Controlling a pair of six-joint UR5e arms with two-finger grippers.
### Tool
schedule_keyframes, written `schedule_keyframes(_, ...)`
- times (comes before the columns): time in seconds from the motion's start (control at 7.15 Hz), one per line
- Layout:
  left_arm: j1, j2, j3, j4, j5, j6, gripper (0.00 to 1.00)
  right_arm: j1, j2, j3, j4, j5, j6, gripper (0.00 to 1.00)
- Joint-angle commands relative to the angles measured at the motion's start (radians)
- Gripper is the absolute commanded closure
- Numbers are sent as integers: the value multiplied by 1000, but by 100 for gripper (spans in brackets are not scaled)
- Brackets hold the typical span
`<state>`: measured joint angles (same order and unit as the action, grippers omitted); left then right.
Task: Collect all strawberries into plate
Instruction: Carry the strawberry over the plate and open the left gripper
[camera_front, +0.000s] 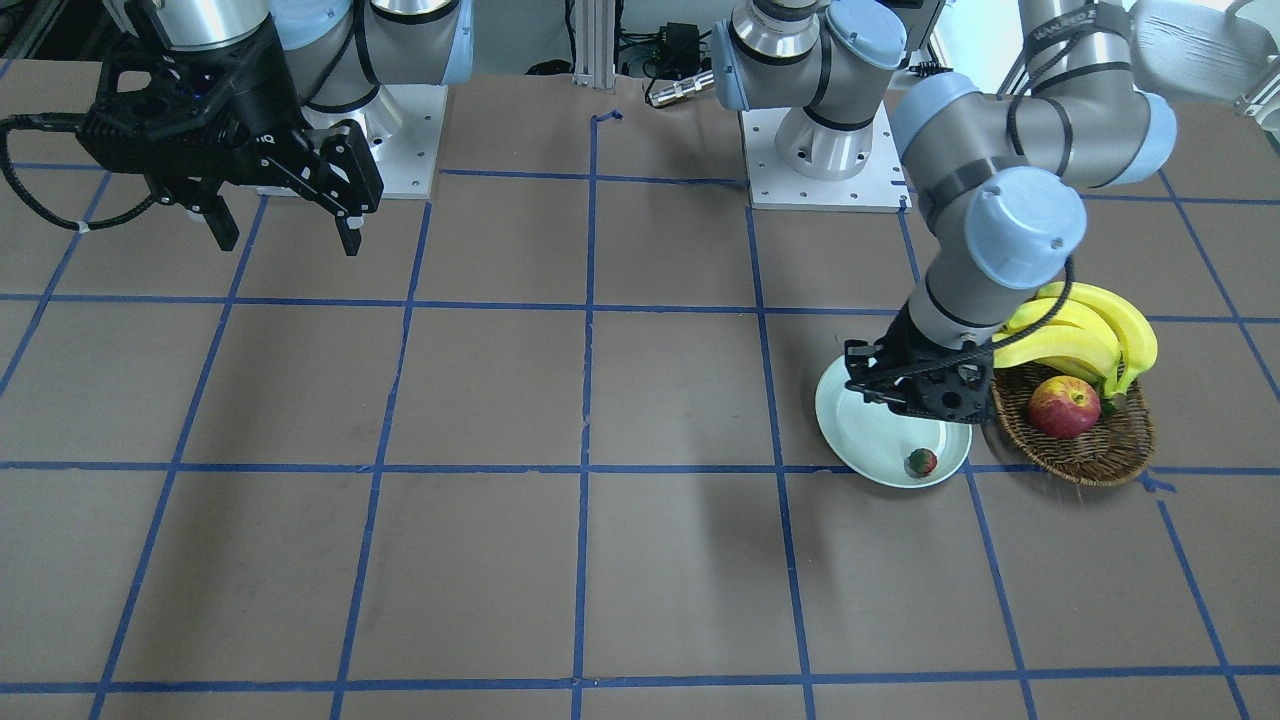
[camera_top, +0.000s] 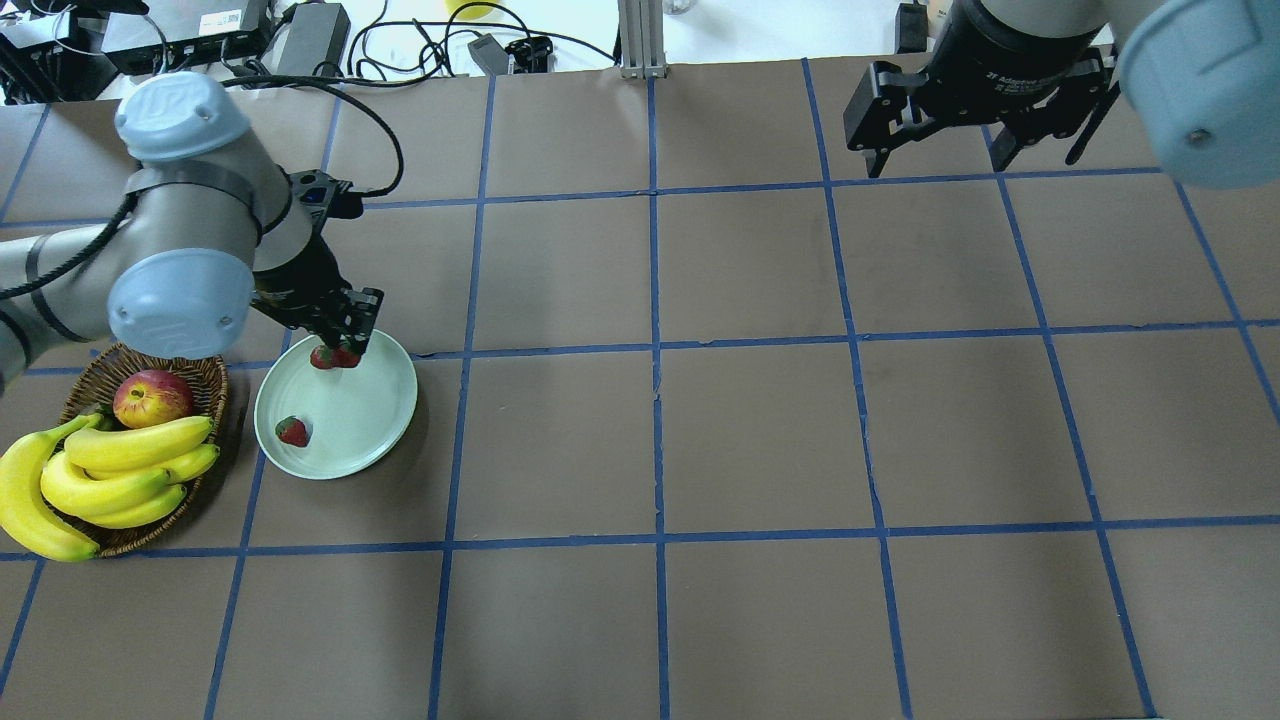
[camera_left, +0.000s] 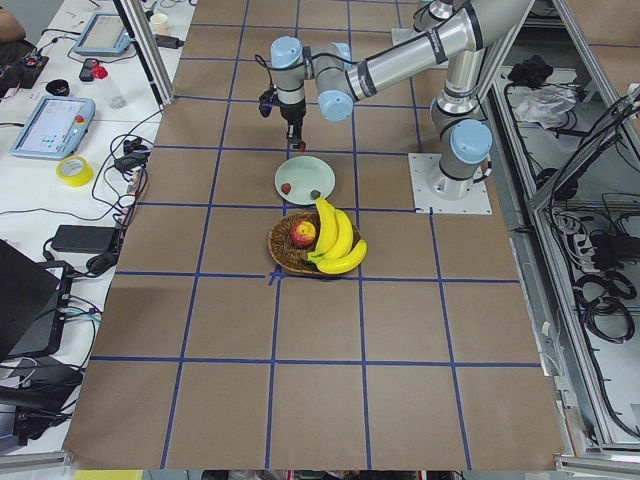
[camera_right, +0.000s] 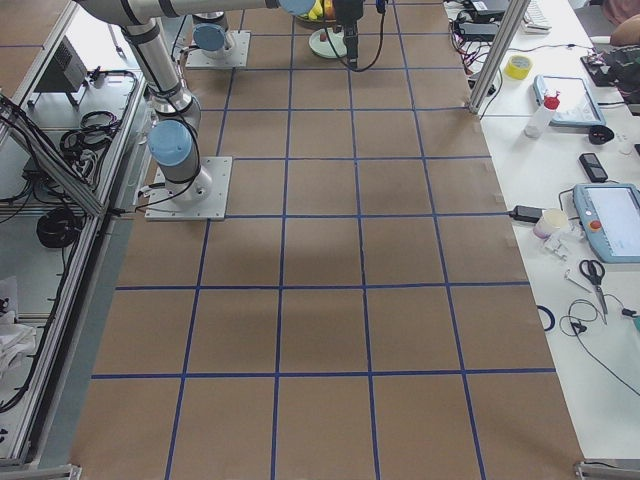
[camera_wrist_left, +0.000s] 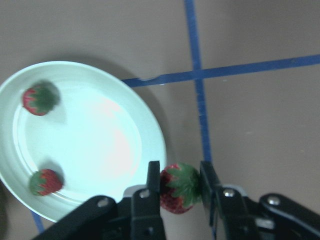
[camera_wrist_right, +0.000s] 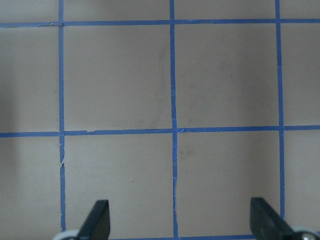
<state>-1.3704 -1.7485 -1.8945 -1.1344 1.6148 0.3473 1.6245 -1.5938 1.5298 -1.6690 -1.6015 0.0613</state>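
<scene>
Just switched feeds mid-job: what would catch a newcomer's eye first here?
The left claw pinching a strawberry just off the plate rim, with two berries already on it. Then the yellow bananas in the basket beside the plate, and the right claw open, far off across the table.

brown table (camera_top: 750, 430), blue tape grid (camera_top: 657, 430), white side bench (camera_right: 520, 170), tangled cables (camera_right: 58, 226)

From the front, the left gripper (camera_front: 908, 392) hides the robot-side part of the plate (camera_front: 868, 445).
</scene>
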Motion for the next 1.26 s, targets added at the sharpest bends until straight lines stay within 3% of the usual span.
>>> schedule_keyframes(0.0,85,-52,-32,34,-4,101,100,0,0,1,0,0,0,0)
schedule_keyframes(0.28,85,-104,-75,152,-4,104,100,0,0,0,-2,0,0,0)
schedule_keyframes(0.42,83,-109,-74,162,-7,99,44,0,0,0,0,0,0,0)
schedule_keyframes(0.56,79,-89,-74,151,-4,90,18,0,0,0,0,0,0,0)
schedule_keyframes(0.84,65,-10,-67,104,-3,58,8,2,-2,1,0,0,0,0)
schedule_keyframes(1.12,19,105,0,-104,-24,-14,8,0,-2,0,2,0,0,0)
